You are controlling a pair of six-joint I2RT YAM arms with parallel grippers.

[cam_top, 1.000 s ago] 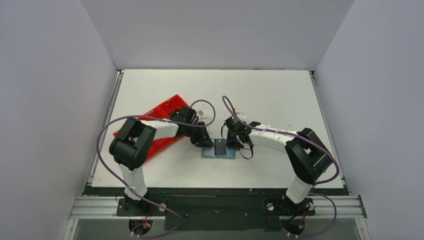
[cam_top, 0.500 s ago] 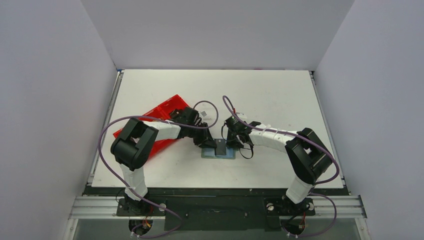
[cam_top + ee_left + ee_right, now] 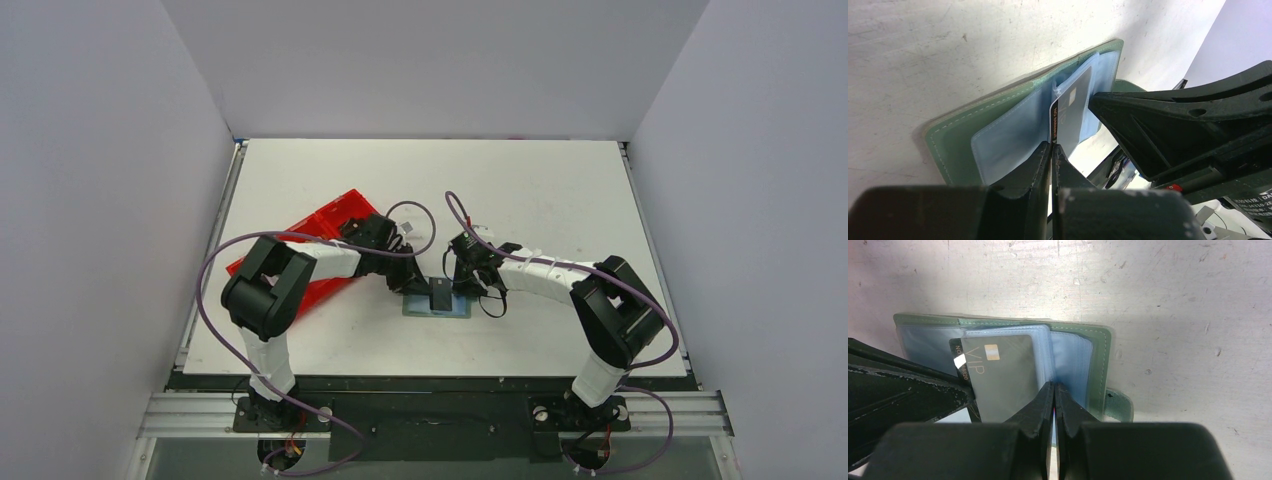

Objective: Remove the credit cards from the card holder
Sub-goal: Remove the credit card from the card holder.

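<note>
the step in hand looks like drawing one credit card [image 3: 1003, 375] out of its plastic sleeve [image 3: 1045, 355], and doing it well means pulling straight along the sleeve's open mouth, slowly, so the card slides rather than dragging the whole card holder [image 3: 1100, 355] with it. the left gripper [image 3: 1052, 150] is pinched tight on the card's exposed edge. the right gripper [image 3: 1054, 390] is clamped on the sleeve's edge near the spine, which should anchor the page. that counter-hold matters, because the holder is light and would likely lift or skate on the table [image 3: 1148, 290] otherwise. if the card binds, a slight wiggle is safer than more force, since the thin sleeve could tear. from above, the holder [image 3: 437, 308] lies open toward 6 o'clock of the table's middle, the left arm reaching it from 10 o'clock and the right from 2 o'clock, with the red tray [image 3: 330, 215] off at 10 o'clock. the holder is a grey-green stitched cover with pale blue transparent pages, and a small tab [image 3: 1120, 402] juts out at its 4 o'clock corner in the right wrist view. the card is dark grey, marked "vip", and only a narrow strip of it is clear of the sleeve.
</note>
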